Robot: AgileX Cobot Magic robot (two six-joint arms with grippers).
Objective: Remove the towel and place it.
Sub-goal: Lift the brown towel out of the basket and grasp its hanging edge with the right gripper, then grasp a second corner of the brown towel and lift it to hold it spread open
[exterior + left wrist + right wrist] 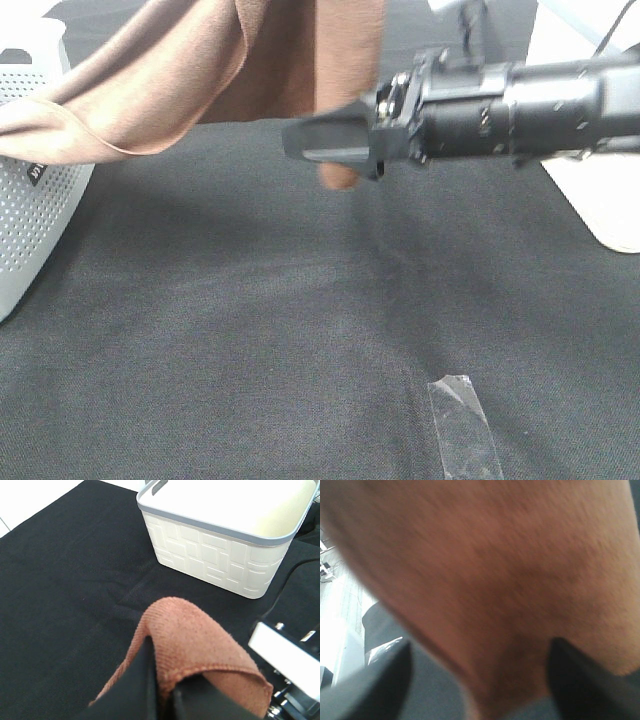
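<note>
The brown towel (pixel 200 70) hangs from above the exterior high view, and one end trails over the rim of the white perforated basket (pixel 30 200) at the left. In the left wrist view my left gripper (pixel 170 692) is shut on a folded edge of the towel (pixel 195 640). My right gripper (pixel 300 140) reaches in from the right at the towel's lowest hanging corner. In the right wrist view its jaws stand wide apart, open, with the towel (pixel 495 580) filling the gap between the fingers (pixel 375 680).
A black cloth (pixel 250 320) covers the table. A second white basket (pixel 600 200) stands at the right edge. The left wrist view shows its embossed wall (pixel 215 555) and its inside holds nothing. A strip of clear tape (pixel 462 425) lies near the front.
</note>
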